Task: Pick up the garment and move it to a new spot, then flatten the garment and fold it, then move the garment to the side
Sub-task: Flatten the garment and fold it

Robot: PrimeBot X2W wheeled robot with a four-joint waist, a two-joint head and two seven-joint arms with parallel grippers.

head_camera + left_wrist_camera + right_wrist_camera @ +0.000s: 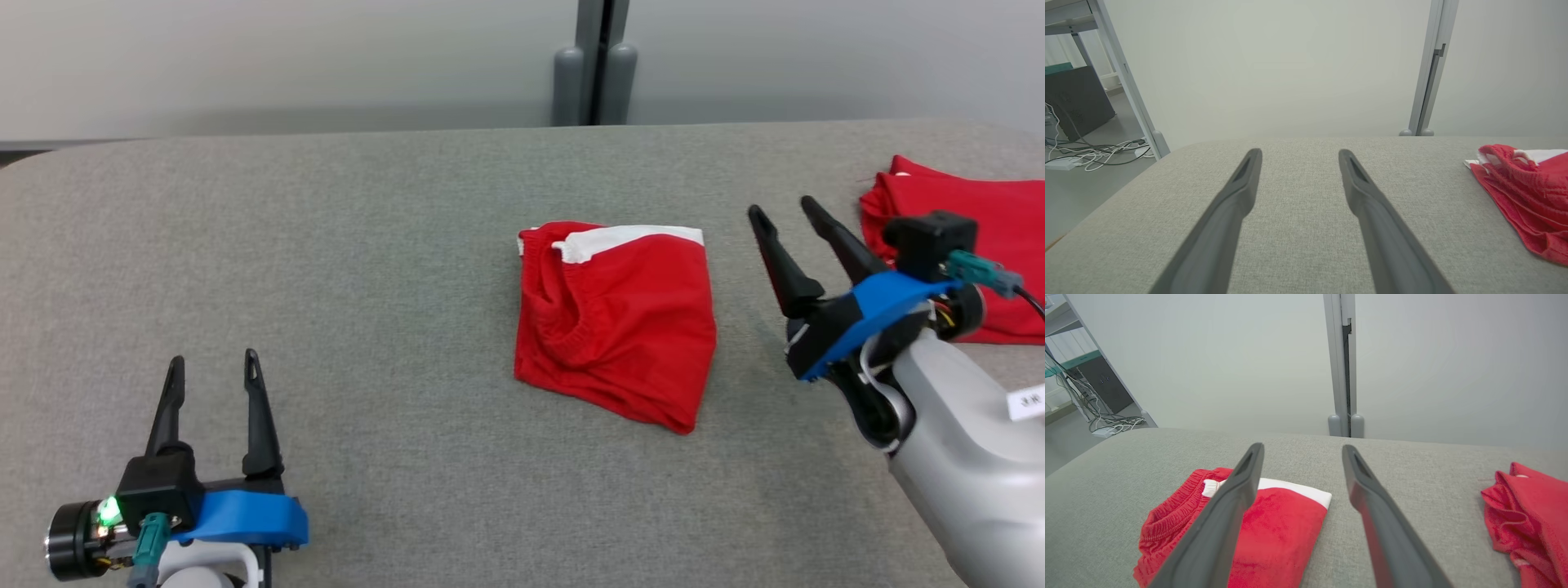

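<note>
At the lower left of the head view, the left tool (pixel 214 357) is idling over the grey counter (pixel 326 269). Its two dark fingers are standing apart with nothing between them, and they are pointing up the frame, well apart from the cloth.

At the centre of the frame the red shorts (pixel 620 318) are lying on the counter as a compact folded packet. The elastic waistband (pixel 563 286) is bunching and gaping along the left side, and a white stripe (pixel 633 238) is running across the top edge. The packet is reading as nearly square but slightly longer from top to bottom of the frame. Its long axis is leaning a little toward the lower right, where one corner is jutting out. The waist opening is facing left and the stripe edge is facing the far wall.

To the right, the right tool (pixel 782 206) is hovering near the packet's right edge without touching it. Its fingers are spread and holding nothing, with the tips aiming toward the upper left. At the far right edge a second red garment (pixel 996 237) is lying in a folded stack, partly behind the right arm.

Judging from this layout, the picking up, flattening and folding are looking finished, though the fold is somewhat rumpled at the waistband. What is remaining is the last step of carrying the packet off to the side. That is likely calling for a fresh grip through all the layers, so the fold is not falling open on the way.
</note>
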